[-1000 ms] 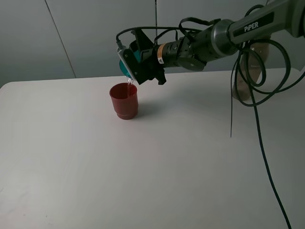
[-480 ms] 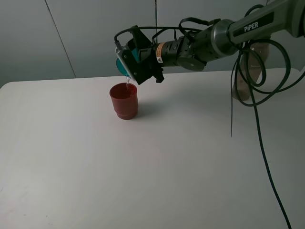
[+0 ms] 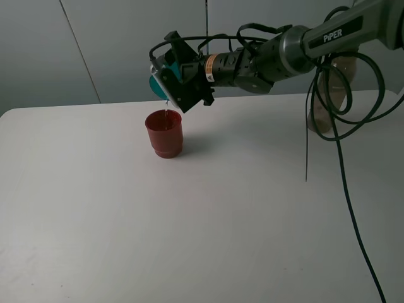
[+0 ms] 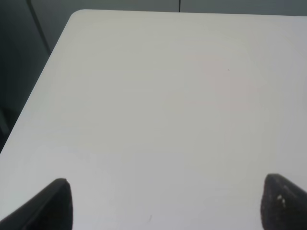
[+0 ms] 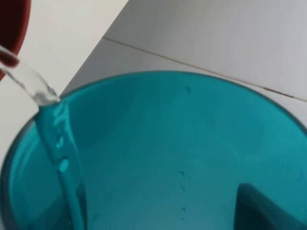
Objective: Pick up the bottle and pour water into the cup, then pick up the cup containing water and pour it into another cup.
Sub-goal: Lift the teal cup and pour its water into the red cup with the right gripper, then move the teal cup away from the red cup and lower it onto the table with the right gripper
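My right gripper (image 3: 173,85) is shut on the teal cup (image 3: 157,81) and holds it tipped steeply on its side above the dark red cup (image 3: 165,133), which stands upright on the table. A thin thread of water (image 3: 166,107) drops from the teal rim into the red cup. The right wrist view looks into the teal cup (image 5: 158,153), with water (image 5: 33,84) running over its lip toward the red rim (image 5: 12,28). The smoky bottle (image 3: 325,120) stands at the back right behind the cables. My left gripper (image 4: 165,206) hangs open over bare table.
The white table (image 3: 189,221) has its far edge just behind the red cup and a rounded corner at the far left. Black cables (image 3: 341,164) hang from the right arm down across the table's right side.
The right gripper has lifted slightly and turned the teal cup further over. The stream into the red cup has thinned. The red cup has stayed put.
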Controlling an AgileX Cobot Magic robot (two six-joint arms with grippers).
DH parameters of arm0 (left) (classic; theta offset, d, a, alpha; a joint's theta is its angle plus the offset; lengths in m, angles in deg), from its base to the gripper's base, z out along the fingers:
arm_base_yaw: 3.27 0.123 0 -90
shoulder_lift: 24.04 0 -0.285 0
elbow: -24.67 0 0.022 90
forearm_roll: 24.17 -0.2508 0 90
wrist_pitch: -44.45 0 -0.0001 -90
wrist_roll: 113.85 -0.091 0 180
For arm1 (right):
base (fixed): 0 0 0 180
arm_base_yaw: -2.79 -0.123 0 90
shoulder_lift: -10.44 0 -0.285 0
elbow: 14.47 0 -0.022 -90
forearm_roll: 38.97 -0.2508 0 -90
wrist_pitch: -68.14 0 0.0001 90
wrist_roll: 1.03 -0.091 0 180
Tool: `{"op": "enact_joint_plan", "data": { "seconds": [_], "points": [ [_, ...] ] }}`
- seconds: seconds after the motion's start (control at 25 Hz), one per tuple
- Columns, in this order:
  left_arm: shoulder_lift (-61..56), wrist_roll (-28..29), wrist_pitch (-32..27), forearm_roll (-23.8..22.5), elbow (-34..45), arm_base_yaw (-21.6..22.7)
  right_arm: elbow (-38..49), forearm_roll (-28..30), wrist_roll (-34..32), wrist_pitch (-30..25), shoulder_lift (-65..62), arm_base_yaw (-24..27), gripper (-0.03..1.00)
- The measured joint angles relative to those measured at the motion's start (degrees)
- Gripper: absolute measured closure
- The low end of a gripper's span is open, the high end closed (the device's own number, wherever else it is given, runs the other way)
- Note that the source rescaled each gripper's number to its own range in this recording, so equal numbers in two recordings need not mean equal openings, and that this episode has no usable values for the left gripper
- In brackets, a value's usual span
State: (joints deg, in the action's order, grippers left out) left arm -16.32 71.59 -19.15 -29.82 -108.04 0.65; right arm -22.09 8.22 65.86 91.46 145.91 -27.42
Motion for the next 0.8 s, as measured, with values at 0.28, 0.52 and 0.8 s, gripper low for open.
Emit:
{"op": "enact_joint_plan", "data": {
  "seconds": [0.28, 0.52, 0.8],
  "points": [
    [0.0, 0.0, 0.0, 0.0, 0.0, 0.0, 0.0, 0.1, 1.3, 0.1, 0.0, 0.0, 0.89],
    [0.0, 0.0, 0.0, 0.0, 0.0, 0.0, 0.0, 0.2, 1.1, 0.1, 0.0, 0.0, 0.89],
    [0.0, 0.0, 0.0, 0.0, 0.0, 0.0, 0.0, -3.4, -7.9, 0.1, 0.0, 0.0, 0.89]
  ]
}}
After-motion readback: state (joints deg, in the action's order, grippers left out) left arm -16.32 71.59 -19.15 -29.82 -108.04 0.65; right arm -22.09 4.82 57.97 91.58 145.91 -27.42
